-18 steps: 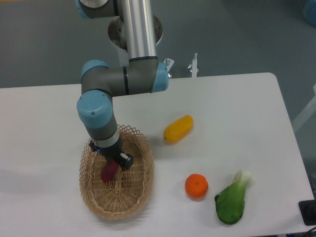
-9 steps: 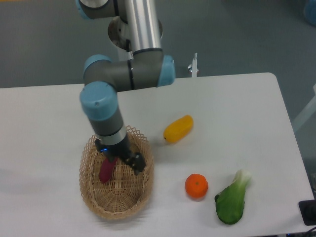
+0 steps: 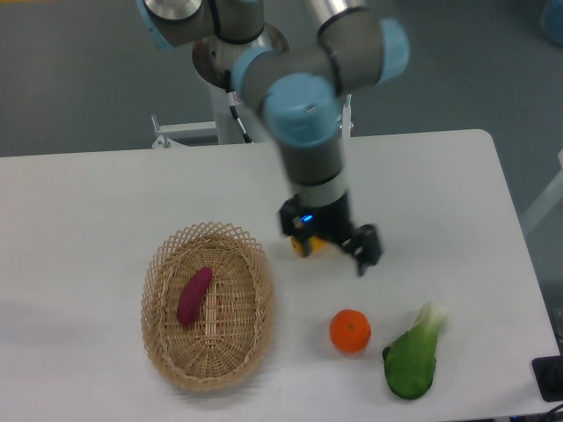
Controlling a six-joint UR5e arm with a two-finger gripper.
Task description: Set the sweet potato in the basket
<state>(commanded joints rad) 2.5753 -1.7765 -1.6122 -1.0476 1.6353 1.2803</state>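
Sweet potato [image 3: 194, 296] lying inside the basket [image 3: 253, 327], on the woven bottom, left of centre, long axis tilted from lower left to upper right. Magenta-purple skin, tapered ends, nothing touching it from above. Basket oval, tan wicker, open lattice rim, resting on the white table [image 3: 440, 193] toward the left front.

Well apart to the right, gripper [image 3: 337, 243] hanging over the table beside the basket's upper right rim, not over the basket. Black fingers pointing downward; one finger [image 3: 369, 246] plain on the right side, the other faint against the dark body, blurred. Gripper open. Nothing visibly held. Small blue light on the gripper body. Grey wrist and light-blue joint caps of the arm [image 3: 303, 114] rising above it toward the mount at the table's far edge.

Yellow fruit [image 3: 305, 245] mostly hidden behind the gripper, only a small orange-yellow patch showing at its lower left. Round orange [image 3: 350, 331] on the table in front of the gripper, right of the basket and apart from it. Green leafy vegetable [image 3: 413, 353] with pale stalk end just right of the orange, near the front right, not touching it.
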